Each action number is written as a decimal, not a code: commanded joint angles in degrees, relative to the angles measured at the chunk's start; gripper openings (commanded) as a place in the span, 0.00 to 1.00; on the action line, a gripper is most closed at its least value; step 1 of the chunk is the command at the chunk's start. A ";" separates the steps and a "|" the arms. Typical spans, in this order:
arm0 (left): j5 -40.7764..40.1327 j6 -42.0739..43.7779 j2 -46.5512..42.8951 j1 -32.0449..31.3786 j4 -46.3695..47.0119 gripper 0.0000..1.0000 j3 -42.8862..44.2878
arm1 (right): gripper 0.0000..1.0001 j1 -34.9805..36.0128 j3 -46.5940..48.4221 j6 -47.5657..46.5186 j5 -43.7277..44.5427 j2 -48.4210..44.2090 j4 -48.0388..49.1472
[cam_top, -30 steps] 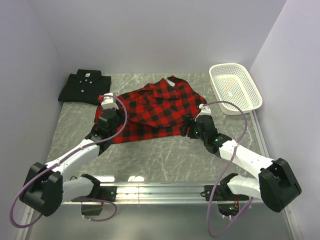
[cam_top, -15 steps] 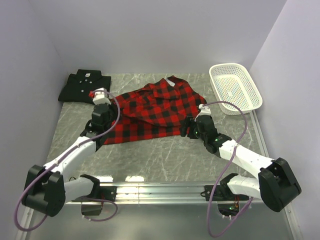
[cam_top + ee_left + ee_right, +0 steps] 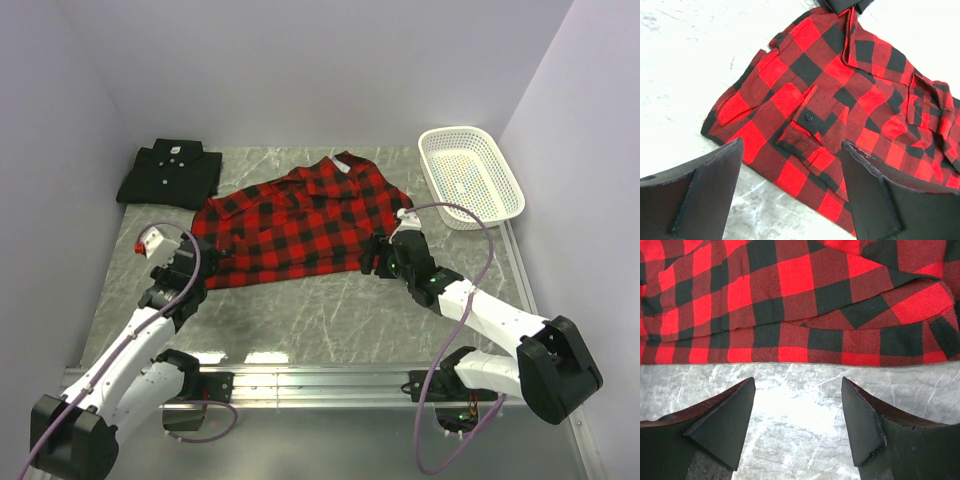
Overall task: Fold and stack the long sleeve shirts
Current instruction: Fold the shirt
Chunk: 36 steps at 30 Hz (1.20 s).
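The red-and-black plaid shirt lies spread in the middle of the table, its left part folded in, with a buttoned cuff on top. The black shirt lies folded at the back left; a corner of it shows in the left wrist view. My left gripper hangs open just off the plaid shirt's left near edge, holding nothing. My right gripper stands open over bare table at the shirt's right near hem, with nothing between its fingers.
A white mesh basket stands at the back right. Grey marble table shows in front of the plaid shirt. Walls close in at the back and both sides.
My left gripper has opened, let go of the plaid cloth and drawn back to the near left. The plaid shirt's left part now lies flat. The right arm has not moved.
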 commanded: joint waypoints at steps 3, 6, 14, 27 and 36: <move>7.95 9.80 2.47 0.57 5.61 0.86 2.07 | 0.76 -0.24 2.48 0.32 -0.57 -0.82 0.44; 12.36 14.47 10.98 0.75 5.36 0.79 8.04 | 0.76 -0.24 2.84 0.23 -0.49 -0.47 0.26; 22.20 13.69 32.79 0.75 2.01 0.66 24.13 | 0.72 -7.08 7.14 5.40 -14.69 3.91 3.75; 25.54 6.48 44.85 8.56 1.92 0.55 20.38 | 0.70 -5.17 21.20 23.77 -42.32 36.07 30.49; 28.89 0.68 43.27 14.71 2.80 0.55 9.56 | 0.68 -10.43 15.77 27.74 -39.96 45.50 36.21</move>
